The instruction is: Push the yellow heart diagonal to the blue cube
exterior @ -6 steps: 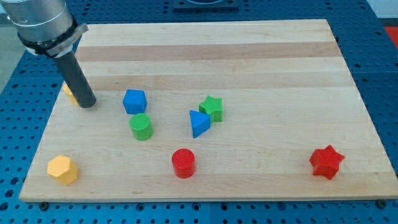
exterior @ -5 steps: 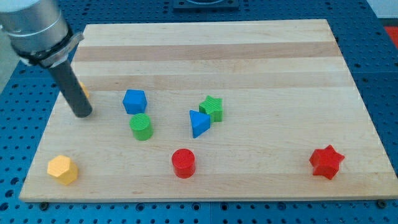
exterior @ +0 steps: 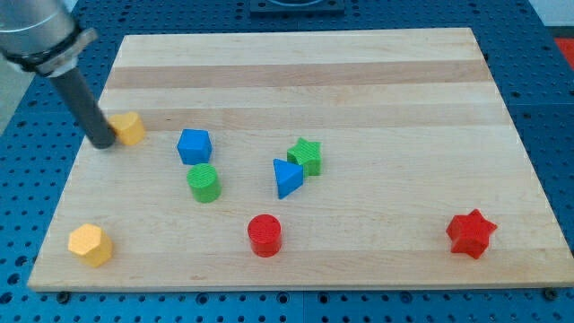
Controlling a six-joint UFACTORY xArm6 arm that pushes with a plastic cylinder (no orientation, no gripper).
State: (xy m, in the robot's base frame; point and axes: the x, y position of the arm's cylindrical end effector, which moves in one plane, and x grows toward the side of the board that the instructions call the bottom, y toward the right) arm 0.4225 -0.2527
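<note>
Item 1. My tip (exterior: 102, 144): you had no jaws on this arm to open, close or hold anything, only a dark rod. Its lower end stood on the desk (exterior: 359, 81) near the left edge, about midway between the top-left and bottom-left corners. It sat just beside the yellow heart, on that block's left side; you could not tell whether the two touched.

Item 2. Yellow heart (exterior: 130, 128): it lay close to the left edge, left of the blue cube and slightly nearer the top edge, with bare wood between them.

Item 3. Blue cube (exterior: 194, 146): you found it left of the desk's centre.

Item 4. Green cylinder (exterior: 204, 182): it stood just below the blue cube, toward the bottom edge, very near it.

Item 5. Blue triangle (exterior: 287, 178): it lay near the desk's centre, against or almost against the green star.

Item 6. Green star (exterior: 306, 156): it sat just up and right of the blue triangle.

Item 7. Red cylinder (exterior: 265, 235): it stood close to the bottom edge, around the middle of that edge.

Item 8. Yellow hexagon (exterior: 91, 244): it rested by the bottom-left corner, well apart from the heart.

Item 9. Red star (exterior: 471, 233): you had it near the bottom-right corner, well apart from everything else.
</note>
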